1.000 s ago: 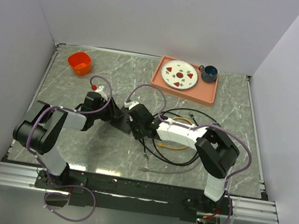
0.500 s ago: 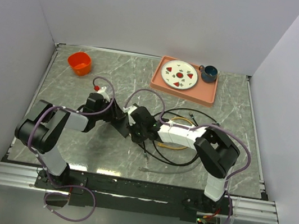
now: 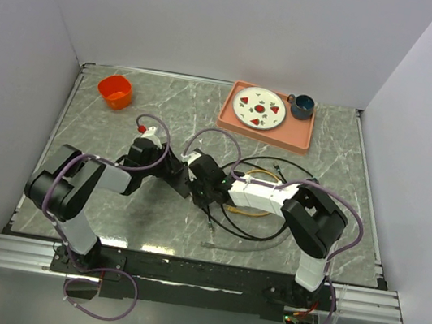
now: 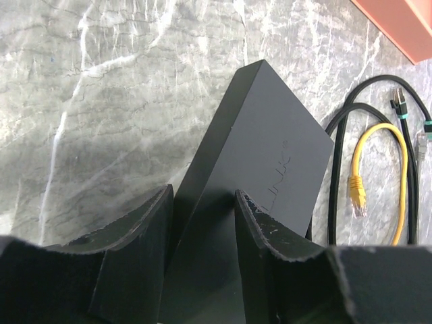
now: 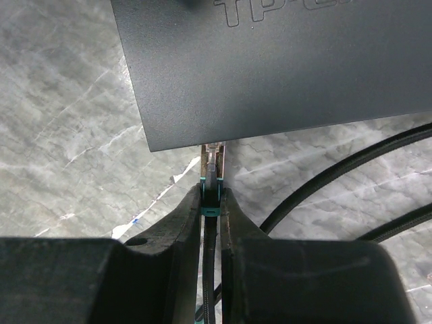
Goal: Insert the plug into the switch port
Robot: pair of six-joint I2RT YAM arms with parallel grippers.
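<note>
The flat matte-black switch box [image 4: 263, 169] stands tilted on the marble table, seen mid-table from above [image 3: 176, 174]. My left gripper [image 4: 202, 223] is shut on its near end, one finger on each face. My right gripper [image 5: 213, 196] is shut on a clear plug [image 5: 214, 162] with a teal boot on a black cable. The plug's tip meets the box's lower edge [image 5: 270, 74]; the port itself is hidden under that edge. In the top view the right gripper [image 3: 197, 177] sits right against the box.
A yellow cable [image 4: 378, 175] and black cable loops [image 3: 264, 219] lie right of the box. A salmon tray [image 3: 306, 139] with a plate and a dark mug stands at the back right. An orange cup [image 3: 115, 90] stands at the back left.
Both grippers and the box have shifted slightly. The right gripper with the plug has closed in on the box.
</note>
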